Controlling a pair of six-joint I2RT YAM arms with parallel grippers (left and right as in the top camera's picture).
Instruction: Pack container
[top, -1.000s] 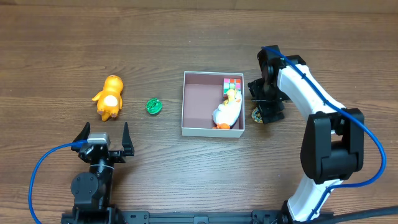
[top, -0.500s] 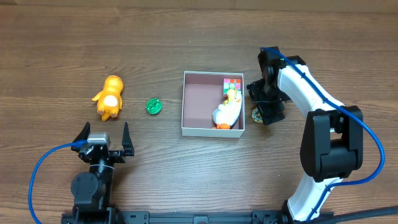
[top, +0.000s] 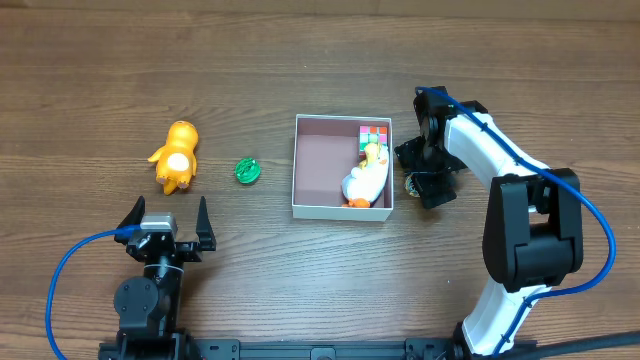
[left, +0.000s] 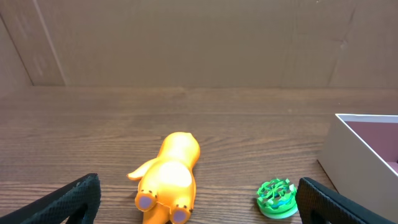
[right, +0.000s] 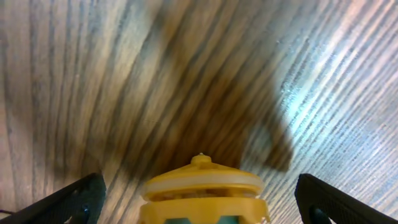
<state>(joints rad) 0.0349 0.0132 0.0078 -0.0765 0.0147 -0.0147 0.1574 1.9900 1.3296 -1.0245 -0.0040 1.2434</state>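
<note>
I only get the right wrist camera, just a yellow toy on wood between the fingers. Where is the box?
Observer: The container sits close beside the right gripper, on the gripper's left.
Operator: Is anything inside it?
Observer: Yes, a white duck toy and a colourful cube lie along its right wall.
Operator: Are other toys outside it?
Observer: An orange toy and a small green toy lie left of the container, ahead of the open left gripper.
</note>
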